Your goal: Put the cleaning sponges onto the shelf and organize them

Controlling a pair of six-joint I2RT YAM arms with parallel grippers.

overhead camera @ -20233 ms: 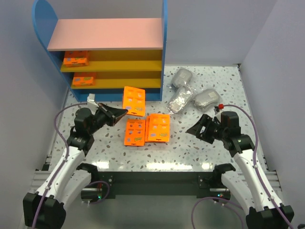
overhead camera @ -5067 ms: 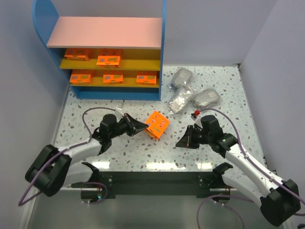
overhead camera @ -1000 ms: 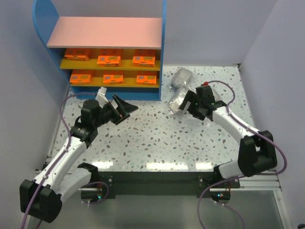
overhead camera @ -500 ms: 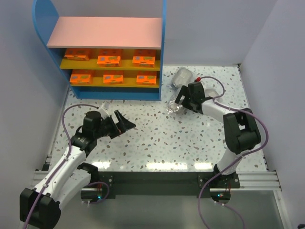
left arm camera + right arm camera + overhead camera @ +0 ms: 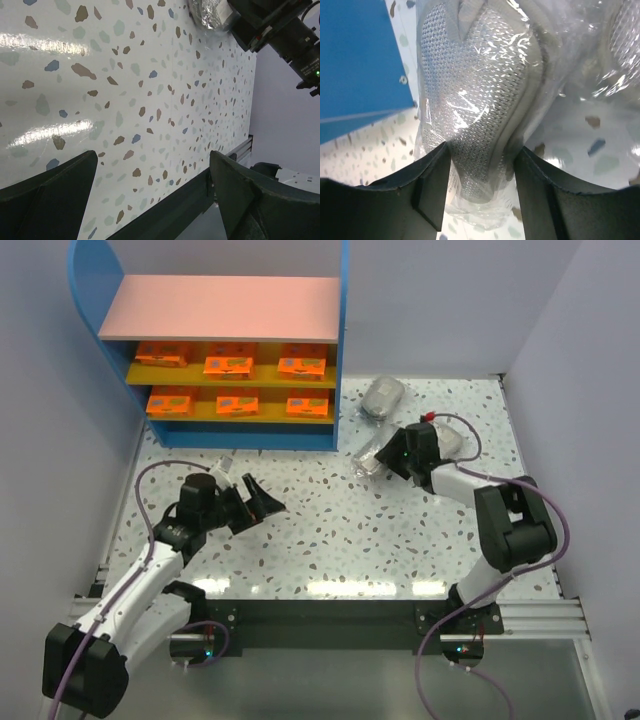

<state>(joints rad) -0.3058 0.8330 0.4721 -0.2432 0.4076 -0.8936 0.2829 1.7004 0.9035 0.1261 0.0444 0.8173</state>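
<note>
Between the matt fingers point(image 5: 432, 195) of the right hand point(image 5: 482, 180), the grey sponge point(image 5: 480, 90) shows rough mesh under glossy crinkled plastic; the tabletop point(image 5: 125, 100) gleams smooth.

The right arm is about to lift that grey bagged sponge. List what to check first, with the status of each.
1. Right gripper around the grey bagged sponge: ok. The bag sits between the jaws and is touched on both sides.
2. Hold firm enough to lift: cannot tell.
3. Neighbouring bagged sponge free of the gripped one: cannot tell. The two bags lie close together.
4. Room on the shelf: ok. Its pink top board is bare, and three orange packs sit on each yellow level.
5. Left gripper out of the way: ok. It is open, empty and well to the left of the sponge.
</note>
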